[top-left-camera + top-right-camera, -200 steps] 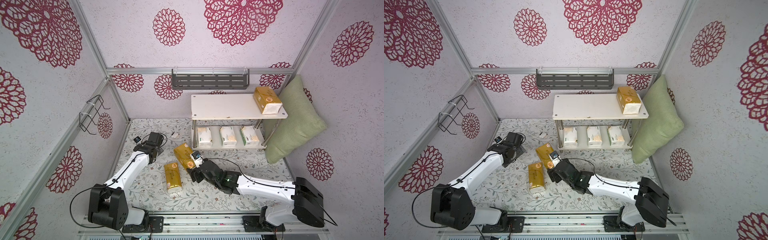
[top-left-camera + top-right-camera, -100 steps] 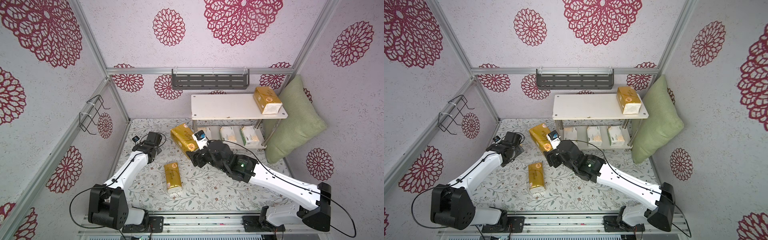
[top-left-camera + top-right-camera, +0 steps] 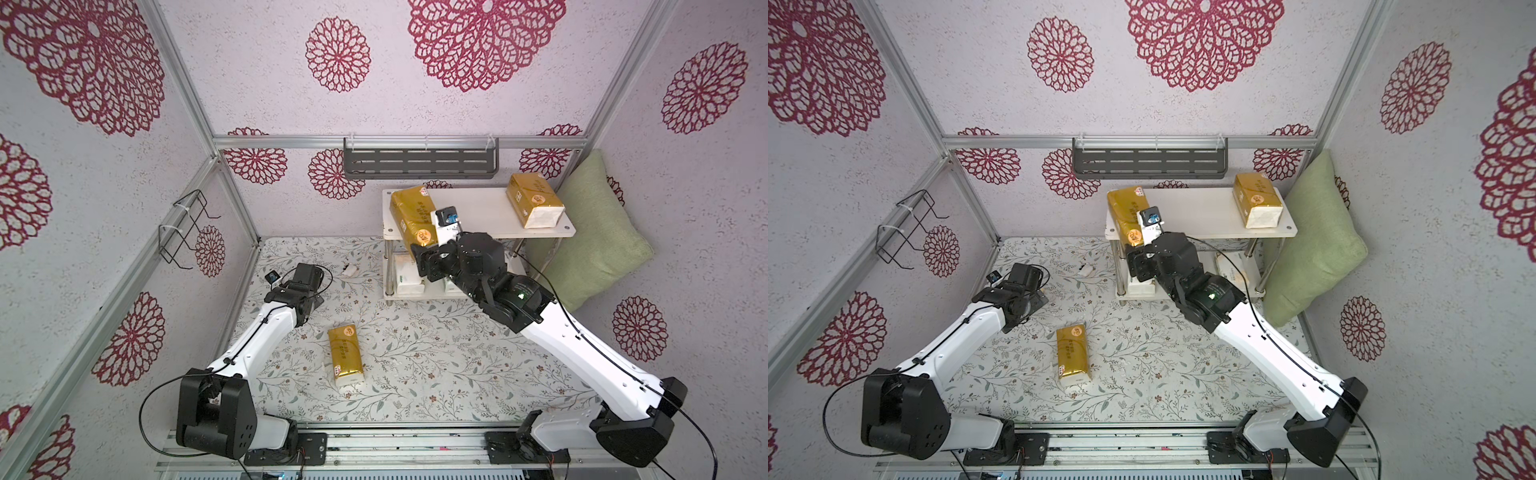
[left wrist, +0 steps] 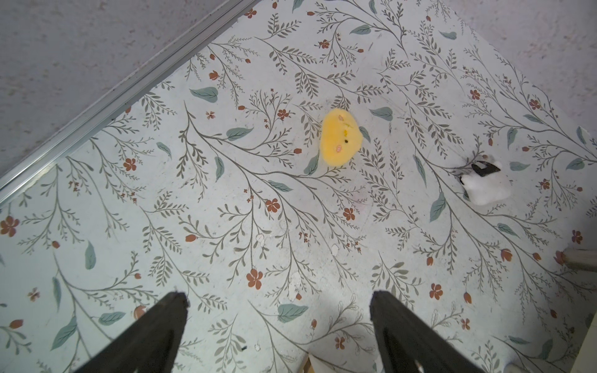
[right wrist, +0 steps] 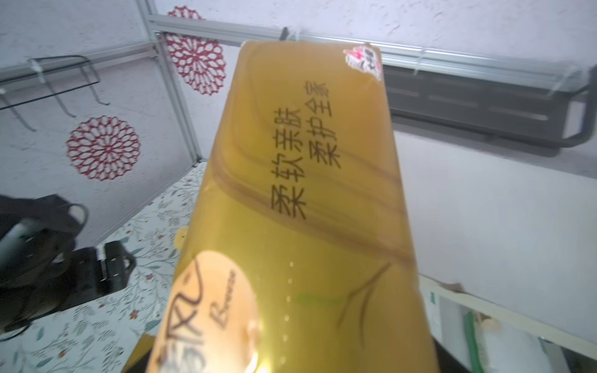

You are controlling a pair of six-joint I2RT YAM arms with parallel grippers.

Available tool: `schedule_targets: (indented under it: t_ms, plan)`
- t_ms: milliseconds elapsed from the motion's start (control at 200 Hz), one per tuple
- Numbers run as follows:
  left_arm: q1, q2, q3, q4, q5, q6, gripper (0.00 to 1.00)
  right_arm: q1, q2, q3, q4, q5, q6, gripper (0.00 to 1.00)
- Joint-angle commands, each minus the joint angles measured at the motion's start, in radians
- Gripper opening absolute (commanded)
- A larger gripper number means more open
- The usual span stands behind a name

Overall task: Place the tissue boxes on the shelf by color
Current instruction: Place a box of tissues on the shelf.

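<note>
My right gripper (image 3: 420, 250) is shut on a gold tissue box (image 3: 413, 216) (image 3: 1128, 212) and holds it tilted over the left end of the shelf's (image 3: 482, 212) top board. This box (image 5: 300, 210) fills the right wrist view and hides the fingers. A second gold box (image 3: 535, 200) lies at the right end of that board. A third one (image 3: 345, 353) lies on the floor. White boxes (image 3: 1233, 268) sit on the lower board, partly hidden by my right arm. My left gripper (image 4: 277, 295) hangs open over bare floor near the left wall.
A green pillow (image 3: 590, 241) leans against the shelf's right side. A grey slotted rack (image 3: 419, 162) hangs on the back wall and a black wire rack (image 3: 183, 228) on the left wall. A small yellow soft thing (image 4: 339, 137) and a white scrap (image 4: 484, 187) lie on the floor.
My right arm has lifted the gold box off the floor and carried it up and back to the shelf's top board. The left arm has stayed still.
</note>
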Motion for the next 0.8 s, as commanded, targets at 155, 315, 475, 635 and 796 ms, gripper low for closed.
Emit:
schedule_targets:
  t_ms: [155, 315, 475, 635, 796]
  plan:
    - [0.008, 0.0, -0.02, 0.041, 0.002, 0.007, 0.96, -0.159, 0.03, 0.104, -0.011, 0.087, -0.046, 0.76]
    - [0.008, -0.002, -0.02, 0.043, 0.003, 0.01, 0.96, -0.232, 0.067, 0.128, -0.029, 0.083, -0.031, 0.77]
    - [0.007, -0.001, -0.02, 0.047, -0.001, 0.02, 0.96, -0.277, 0.088, 0.122, -0.009, 0.068, -0.013, 0.78]
    - [0.009, 0.002, -0.025, 0.057, 0.006, 0.02, 0.96, -0.301, 0.105, 0.125, 0.005, 0.077, -0.002, 0.78]
    - [0.011, -0.002, -0.03, 0.061, -0.005, 0.018, 0.96, -0.317, 0.117, 0.122, 0.019, 0.075, -0.002, 0.82]
